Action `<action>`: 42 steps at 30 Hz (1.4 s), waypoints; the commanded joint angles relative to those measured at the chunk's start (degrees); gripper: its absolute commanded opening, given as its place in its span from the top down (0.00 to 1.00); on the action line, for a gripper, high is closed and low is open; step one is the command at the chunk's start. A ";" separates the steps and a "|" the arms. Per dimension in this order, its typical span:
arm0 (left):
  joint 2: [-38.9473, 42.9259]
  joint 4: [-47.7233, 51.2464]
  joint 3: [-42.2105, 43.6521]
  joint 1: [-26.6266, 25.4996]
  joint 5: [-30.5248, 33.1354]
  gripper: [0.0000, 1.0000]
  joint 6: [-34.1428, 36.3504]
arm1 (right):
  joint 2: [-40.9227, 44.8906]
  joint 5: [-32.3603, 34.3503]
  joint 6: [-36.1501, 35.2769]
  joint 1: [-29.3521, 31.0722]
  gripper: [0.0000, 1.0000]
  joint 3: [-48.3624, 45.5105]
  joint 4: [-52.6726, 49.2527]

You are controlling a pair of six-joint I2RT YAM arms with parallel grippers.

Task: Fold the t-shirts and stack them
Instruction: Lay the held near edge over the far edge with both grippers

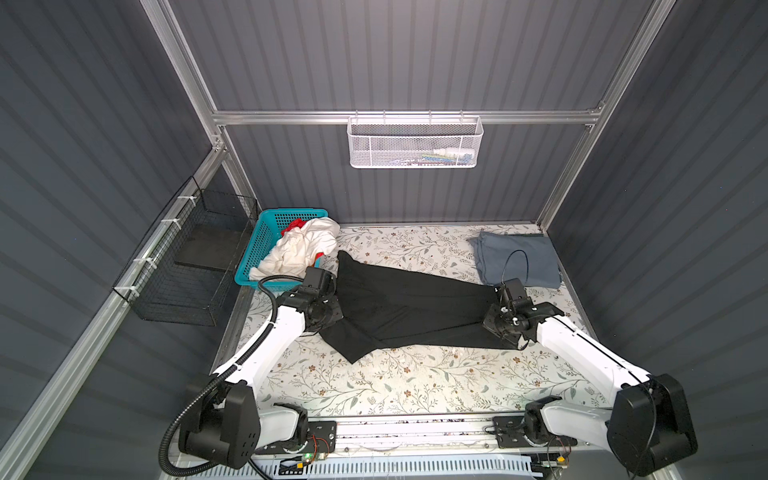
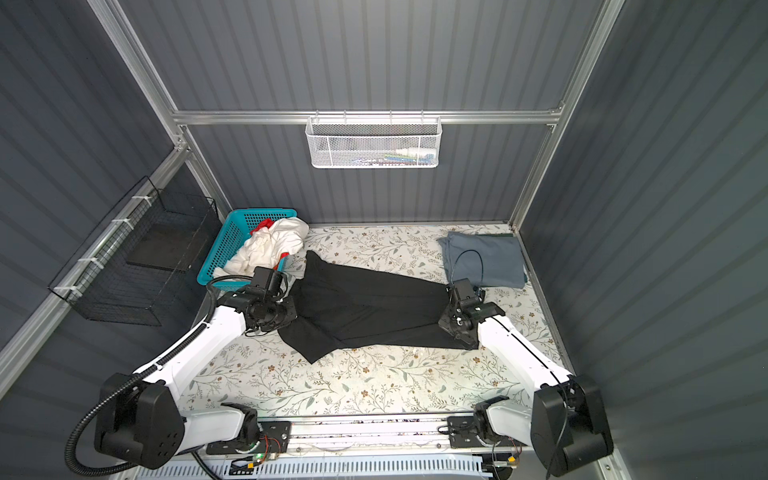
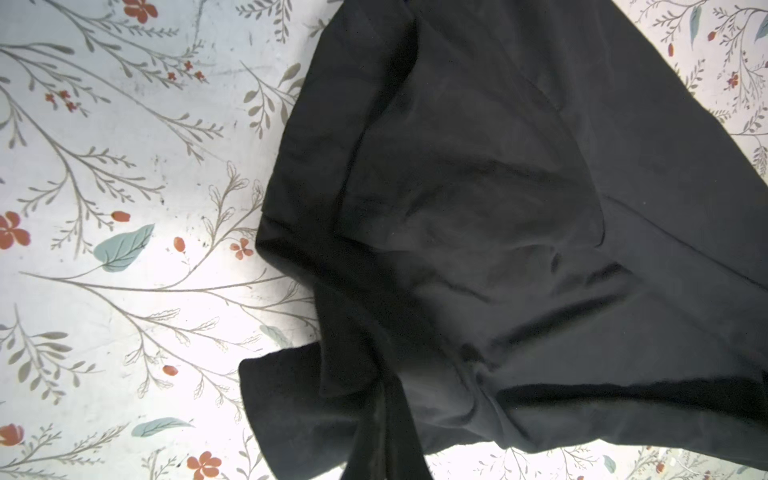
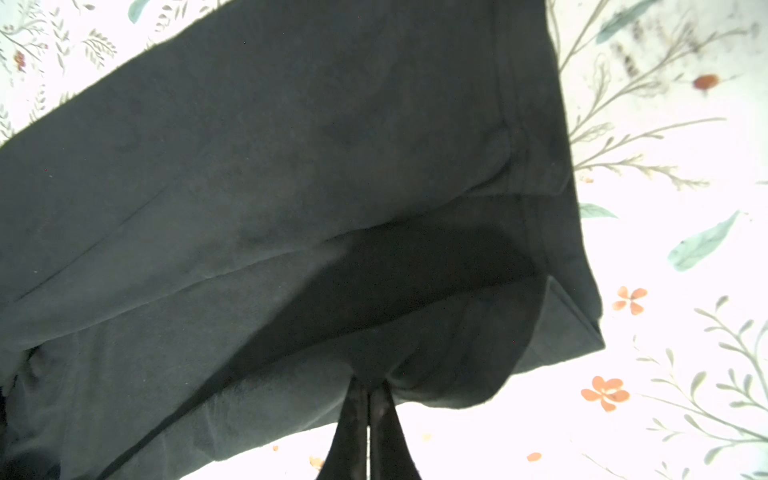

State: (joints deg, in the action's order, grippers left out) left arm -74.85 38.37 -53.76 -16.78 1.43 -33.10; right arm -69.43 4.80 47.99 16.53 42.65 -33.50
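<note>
The black t-shirt (image 1: pixel 411 307) (image 2: pixel 374 307) stretches across the middle of the floral table between both grippers, one corner trailing toward the front. My left gripper (image 1: pixel 338 309) (image 3: pixel 388 399) is shut on its left end, where the cloth bunches around the fingers. At the right end, my right gripper (image 1: pixel 492 320) (image 4: pixel 368 384) is shut on the cloth near the hem. The slate blue-grey t-shirt (image 1: pixel 517 259) lies folded at the back right. A crumpled white t-shirt (image 1: pixel 303 249) and a bit of a red one (image 1: pixel 293 225) sit in the teal basket (image 1: pixel 253 253).
The teal basket stands at the back left corner of the table (image 1: pixel 415 382). A black wire basket (image 1: pixel 187 270) hangs on the left wall. On the back rail hangs a white mesh basket (image 1: pixel 415 143). Grey walls enclose the table on three sides.
</note>
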 commanded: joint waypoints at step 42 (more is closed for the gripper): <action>-16.01 -9.27 -17.81 3.14 -3.10 1.00 3.16 | -3.47 5.51 -5.36 -7.56 1.00 3.93 0.85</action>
State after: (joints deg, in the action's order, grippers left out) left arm -89.97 30.00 -69.49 -14.15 -1.52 -30.96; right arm -72.55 8.99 43.42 9.54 44.95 -32.71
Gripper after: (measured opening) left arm 0.049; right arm 0.043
